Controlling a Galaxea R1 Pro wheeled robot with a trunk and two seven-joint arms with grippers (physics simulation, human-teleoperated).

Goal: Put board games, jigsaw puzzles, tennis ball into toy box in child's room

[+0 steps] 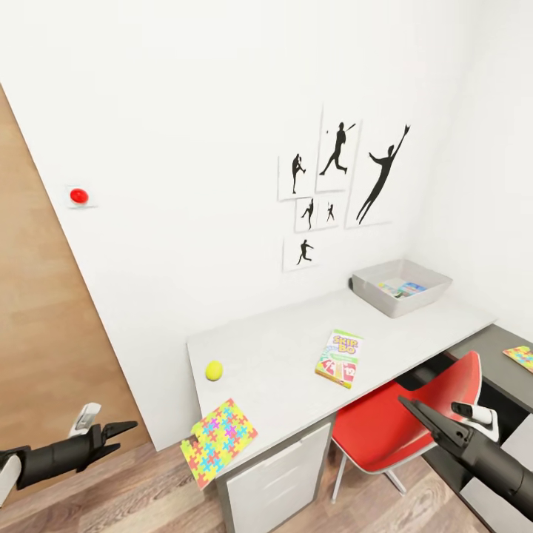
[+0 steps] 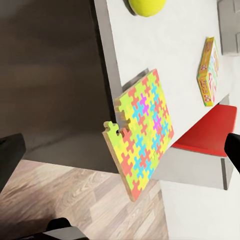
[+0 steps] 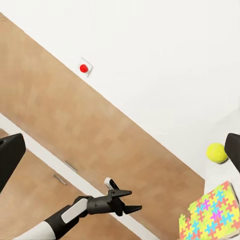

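- Two end effectors, both mine, both off the counter [image 1: 296, 348] and holding nothing.
- Left end effector [image 1: 127, 431]: low at my left, in front of the wooden door panel [image 1: 37, 333], fingers slightly parted, released; also seen from the right wrist [image 3: 131, 200].
- Right end effector [image 1: 414, 411]: low at my right, beside the red chair [image 1: 414, 414], fingers wide apart, open.
- Puzzle [image 1: 219, 441]: multicoloured, on the near left corner of the counter, overhanging the edge and tilted down; same overhang in the left wrist view [image 2: 142, 132].
- Ball [image 1: 214, 370]: yellow-green, on the counter just behind the puzzle, near the left edge, apart from it.
- Game [image 1: 340, 359]: Skip-Bo box, lying flat mid-counter, well apart from ball and puzzle.
- Toy box [image 1: 401, 285]: grey, open-topped, at the far right end of the counter against the wall; coloured items lie inside, too small to identify.
- Second coloured item [image 1: 520, 357]: on the dark surface at far right, cut off by the frame.
- Drawer unit [image 1: 277, 481]: white, under the counter's near end.
- Wall: athlete silhouette prints [image 1: 340, 185] above the counter; red button [image 1: 78, 195] by the door panel.
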